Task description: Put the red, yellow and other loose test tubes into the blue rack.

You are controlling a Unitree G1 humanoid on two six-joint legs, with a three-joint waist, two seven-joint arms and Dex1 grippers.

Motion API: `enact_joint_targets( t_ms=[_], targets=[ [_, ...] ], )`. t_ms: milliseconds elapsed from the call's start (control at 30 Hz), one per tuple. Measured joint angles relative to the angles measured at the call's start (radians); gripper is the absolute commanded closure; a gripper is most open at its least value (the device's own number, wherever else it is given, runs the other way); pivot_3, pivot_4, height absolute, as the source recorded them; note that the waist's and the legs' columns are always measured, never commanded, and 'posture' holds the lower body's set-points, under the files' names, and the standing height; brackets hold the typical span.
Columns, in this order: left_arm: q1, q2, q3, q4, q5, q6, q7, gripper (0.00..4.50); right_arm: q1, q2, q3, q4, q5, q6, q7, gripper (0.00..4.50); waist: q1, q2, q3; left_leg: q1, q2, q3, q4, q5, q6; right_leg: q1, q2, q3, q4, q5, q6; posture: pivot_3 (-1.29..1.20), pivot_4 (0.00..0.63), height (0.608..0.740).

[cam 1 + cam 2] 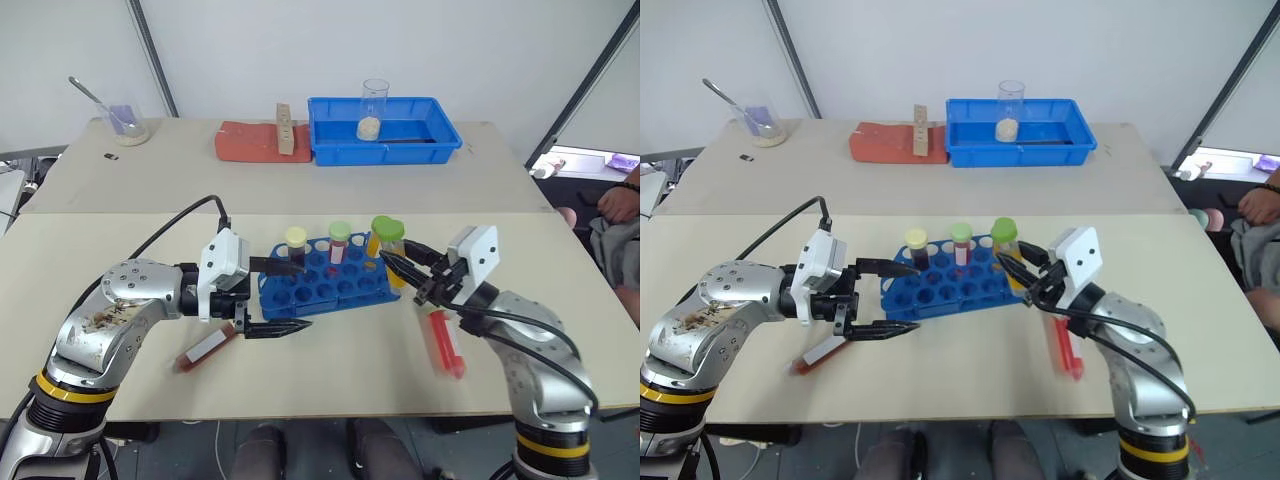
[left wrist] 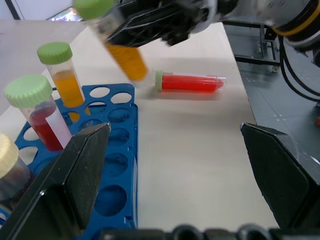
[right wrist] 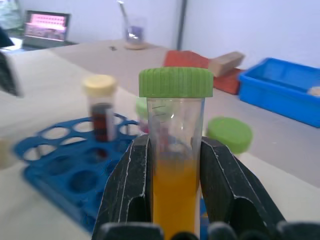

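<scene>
The right gripper (image 1: 400, 266) is clamped on an orange-filled tube (image 1: 392, 250) beside the blue rack (image 1: 322, 281); the left gripper (image 1: 290, 297) is spread wide at the rack's other end. A red tube (image 1: 445, 343) lies near the right arm, a dark-red tube (image 1: 207, 347) under the left.

In the left wrist view, the red tube (image 2: 189, 82) is seen lying beyond the rack (image 2: 118, 165).

In the right wrist view, the held tube (image 3: 176, 150) is pinched upright, three capped tubes standing behind.

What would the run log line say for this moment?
right end effector: shut on yellow tube by rack | left end effector: open, empty | rack: three tubes | table: red tube, dark tube loose
</scene>
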Motion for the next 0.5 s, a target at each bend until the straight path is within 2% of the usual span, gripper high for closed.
enact_joint_targets(
  t_ms=[200, 500],
  targets=[
    [0.04, -0.005, 0.001, -0.017, -0.009, 0.001, 0.014, 0.0, -0.025, 0.01, 0.031, 0.127, -0.028, -0.148, -0.048, 3.57, -0.007, 0.0, 0.0, 0.001, 0.0, 0.0, 0.0, 0.0, 0.0, 0.0, 0.0, 0.0, 0.0, 0.0, -0.001, 0.0, 0.15, 0.74],
    [0.081, -0.021, 0.002, -0.04, -0.011, 0.0, 0.043, 0.0, -0.049, 0.025, 0.08, 0.191, -0.04, -0.23, -0.099, 3.57, -0.01, 0.0, 0.0, 0.001, 0.0, -0.001, -0.001, 0.0, 0.0, 0.0, 0.0, 0.0, 0.0, 0.0, 0.0, 0.0, 0.15, 0.74]
  ],
)
